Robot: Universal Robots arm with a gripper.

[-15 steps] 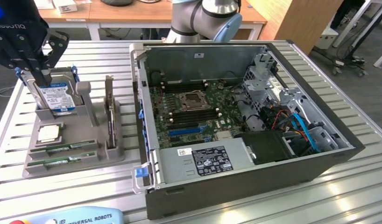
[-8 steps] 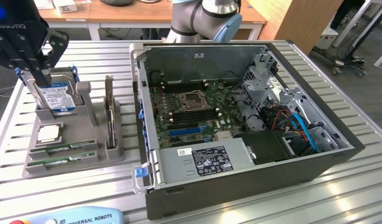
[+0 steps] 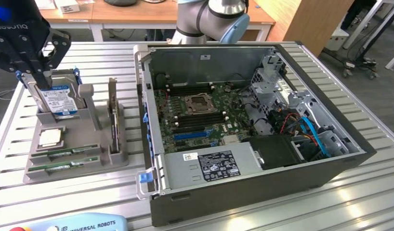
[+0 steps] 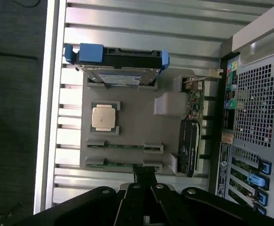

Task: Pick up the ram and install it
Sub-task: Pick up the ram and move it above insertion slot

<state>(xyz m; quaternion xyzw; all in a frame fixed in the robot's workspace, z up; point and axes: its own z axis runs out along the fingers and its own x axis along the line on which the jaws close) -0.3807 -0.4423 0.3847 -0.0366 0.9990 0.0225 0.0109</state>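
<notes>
The tool (image 4: pixel 144 175) is pressed together and holds nothing. It hangs over the gray holder (image 4: pixel 137 120) on the table (image 3: pixel 14 199). The ram (image 3: pixel 60 154) lies in a slot at one end of the holder, with a second stick just beside it. Next to them sits a silver chip (image 3: pixel 50 138), then a hard drive (image 3: pixel 59 101) standing up. The open computer (image 3: pixel 248 192) is on the exterior view's right.
</notes>
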